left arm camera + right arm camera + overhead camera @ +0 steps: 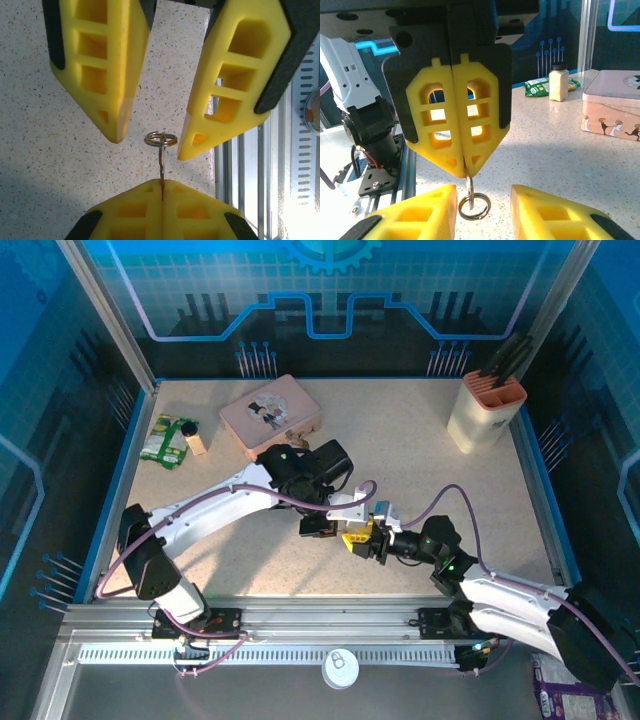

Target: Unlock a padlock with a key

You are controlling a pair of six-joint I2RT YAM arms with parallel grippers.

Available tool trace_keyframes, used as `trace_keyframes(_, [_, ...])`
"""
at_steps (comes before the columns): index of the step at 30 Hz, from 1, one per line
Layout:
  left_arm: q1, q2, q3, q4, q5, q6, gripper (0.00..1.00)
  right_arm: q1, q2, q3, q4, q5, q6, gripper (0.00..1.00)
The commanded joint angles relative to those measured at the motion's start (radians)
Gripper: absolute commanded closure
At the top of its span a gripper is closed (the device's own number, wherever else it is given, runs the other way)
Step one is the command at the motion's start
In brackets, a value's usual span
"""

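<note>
Tightly, left claw (162,184) pinching key (161,161), tin (612,117) lidded

Left claw (318,527) just beside right claw (360,539)

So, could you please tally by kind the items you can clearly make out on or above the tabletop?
Pink tin: 1
Green packet: 1
Spice jar: 1
Knife block: 1
Key, in the left pincer: 1
Total: 5
</note>
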Motion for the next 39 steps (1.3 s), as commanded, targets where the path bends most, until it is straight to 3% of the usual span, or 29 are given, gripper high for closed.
trace_keyframes(1, [-0.006,-0.031,-0.010,0.001,0.018,0.032,1.00,0.009,0.013,0.037,0.009,-0.032,-0.007,0.68])
trace_keyframes(12, [-0.006,-0.025,-0.014,0.007,0.022,0.030,1.00,0.011,0.011,0.039,0.001,-0.033,-0.010,0.78])
trace_keyframes(23, [-0.006,-0.035,-0.022,0.019,0.017,0.027,1.00,0.016,0.015,0.038,-0.009,-0.046,-0.011,0.82])
trace_keyframes(33, [-0.006,-0.049,-0.030,0.031,0.001,0.025,1.00,0.017,0.003,0.042,-0.043,-0.042,-0.017,0.99])
trace_keyframes(37, [-0.005,-0.075,-0.048,0.063,0.000,0.017,1.00,0.017,-0.011,0.037,-0.062,-0.027,-0.012,1.00])
trace_keyframes(39, [0.001,-0.107,-0.078,0.116,0.005,0.000,0.95,0.017,-0.021,0.034,-0.066,-0.008,0.006,1.00])
